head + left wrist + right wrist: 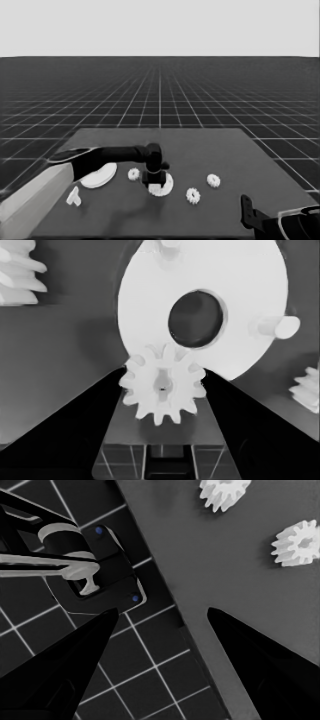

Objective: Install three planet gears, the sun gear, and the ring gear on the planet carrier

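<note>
I see my left arm reaching in from the left across the dark desk (240, 150), its left tool (155, 181) pointing down over the smaller round part (166, 186) near the desk's middle. In the left wrist view that tool (161, 390) pinches a small toothed gear (162, 387) between its two black fingers (80, 430), and the gear overlaps the edge of the smaller round part (150, 300), beside its wide centre hole. Two short pegs stand up from that part, one (274, 326) about a quarter turn around the hole from the other.

The larger round part (100, 176) lies to the left, partly hidden under my left arm. A thin white piece (74, 196) lies nearer me, at the desk's left front. One loose gear (133, 173) sits between the two round parts. Two more gears (193, 195) (213, 180) lie to the right, apart from each other.

My right arm waits at the lower right corner, its right tool (162, 617) spread with nothing between the fingers, hanging over the desk's corner and the floor grid. The same two gears (297, 542) (225, 492) show beyond it.
</note>
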Tool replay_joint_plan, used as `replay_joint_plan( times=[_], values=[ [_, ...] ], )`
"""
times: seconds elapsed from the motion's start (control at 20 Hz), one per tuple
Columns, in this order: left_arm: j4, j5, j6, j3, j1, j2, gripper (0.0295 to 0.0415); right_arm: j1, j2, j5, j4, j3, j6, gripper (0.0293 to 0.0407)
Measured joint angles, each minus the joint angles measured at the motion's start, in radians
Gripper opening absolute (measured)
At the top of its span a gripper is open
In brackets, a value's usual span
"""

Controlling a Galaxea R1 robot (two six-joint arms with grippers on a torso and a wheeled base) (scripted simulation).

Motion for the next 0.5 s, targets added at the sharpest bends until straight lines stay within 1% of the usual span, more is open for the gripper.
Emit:
replay_joint_plan(
  times=[0.2,0.25,0.3,0.35,0.4,0.5],
  values=[
    [0.006,-0.002,0.003,-0.005,0.005,0.001,0.0311,0.000,0.000,0.000,0.000,0.000,0.000,0.0385],
    [0.006,-0.002,0.003,-0.005,0.006,0.001,0.0344,0.000,0.000,0.000,0.000,0.000,0.000,0.0385],
    [0.006,-0.002,0.003,-0.005,0.006,0.001,0.0371,0.000,0.000,0.000,0.000,0.000,0.000,0.0385],
    [0.006,-0.003,0.003,-0.006,0.007,0.001,0.0381,0.000,0.000,0.000,0.000,0.000,0.000,0.0385],
    [0.007,-0.003,0.003,-0.006,0.007,0.001,0.0383,0.000,0.000,0.000,0.000,0.000,0.000,0.0385],
    [0.007,-0.003,0.003,-0.006,0.007,0.001,0.0384,0.000,0.000,0.000,0.000,0.000,0.000,0.0385]
  ],
)
